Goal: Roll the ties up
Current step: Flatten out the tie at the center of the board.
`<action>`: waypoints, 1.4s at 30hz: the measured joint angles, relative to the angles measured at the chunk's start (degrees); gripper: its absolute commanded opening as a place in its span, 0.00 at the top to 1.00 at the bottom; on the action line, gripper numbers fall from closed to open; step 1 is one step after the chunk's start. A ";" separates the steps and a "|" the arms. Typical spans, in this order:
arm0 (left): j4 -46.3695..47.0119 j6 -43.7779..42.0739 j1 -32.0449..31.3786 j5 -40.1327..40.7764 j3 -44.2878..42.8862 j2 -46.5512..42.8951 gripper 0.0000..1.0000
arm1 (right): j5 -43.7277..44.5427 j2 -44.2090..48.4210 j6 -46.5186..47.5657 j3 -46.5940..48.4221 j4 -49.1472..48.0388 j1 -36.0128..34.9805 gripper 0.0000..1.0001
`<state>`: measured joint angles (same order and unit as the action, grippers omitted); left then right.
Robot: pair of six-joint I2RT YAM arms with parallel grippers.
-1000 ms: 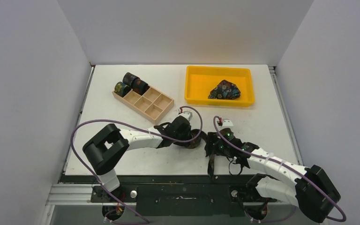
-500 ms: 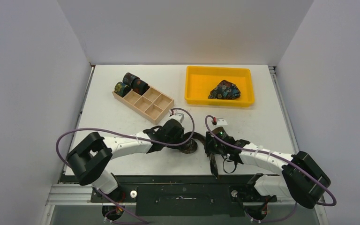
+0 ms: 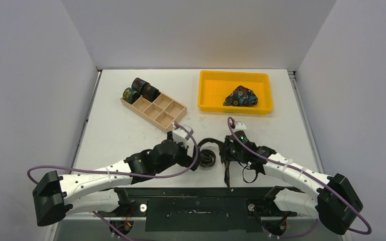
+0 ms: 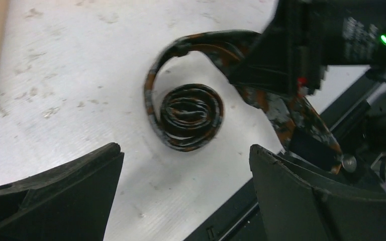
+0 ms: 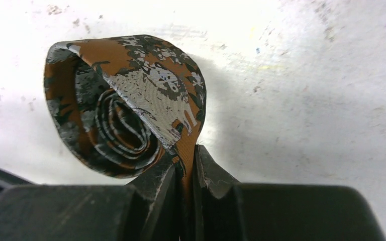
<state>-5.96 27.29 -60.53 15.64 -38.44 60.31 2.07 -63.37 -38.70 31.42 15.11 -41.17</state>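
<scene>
Right wrist view: the right tool [image 5: 185,163] is clamped on the loose tail of the brown-rust tie [image 5: 130,85], which is coiled on the counter [image 5: 306,75]. The left tool [image 4: 183,158] is spread wide with nothing grasped, and the coil is seen just beyond its fingertips.

A white table [image 3: 125,128] fills the middle of the top view; the wrist views show its surface scuffed and speckled. Plain pale grey walls enclose it: a back wall [image 3: 196,30] across the top, a left wall [image 3: 30,100] and a right wall [image 3: 357,90] down the sides. A black frame [image 3: 196,207] runs along the bottom edge. The light is even and soft.
</scene>
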 measured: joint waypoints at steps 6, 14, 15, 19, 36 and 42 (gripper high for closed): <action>10.03 -7.54 -9.94 2.93 5.40 2.25 0.03 | -5.88 4.09 -5.27 -2.56 2.25 2.01 0.95; 14.38 -8.17 -11.43 10.36 6.80 3.10 0.04 | -4.74 16.02 -4.59 2.80 10.78 2.21 0.95; 15.43 -8.22 -11.43 10.93 7.41 1.95 0.03 | -4.76 16.02 -3.89 4.42 11.17 2.19 0.95; 21.79 -10.01 -11.43 13.33 11.17 -3.87 0.04 | -7.13 16.13 0.02 10.25 11.56 2.19 0.95; 26.08 -37.29 -8.13 -0.94 6.78 -3.74 0.04 | -21.11 14.53 20.50 33.51 26.01 2.12 0.95; 33.46 -37.42 -6.34 -5.29 6.64 0.42 0.03 | -21.64 12.55 21.35 33.53 29.22 2.12 0.95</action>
<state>27.51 -10.13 -66.87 10.35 -31.79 60.73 -19.57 -50.83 -17.34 64.95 44.34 -39.05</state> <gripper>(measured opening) 0.965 0.090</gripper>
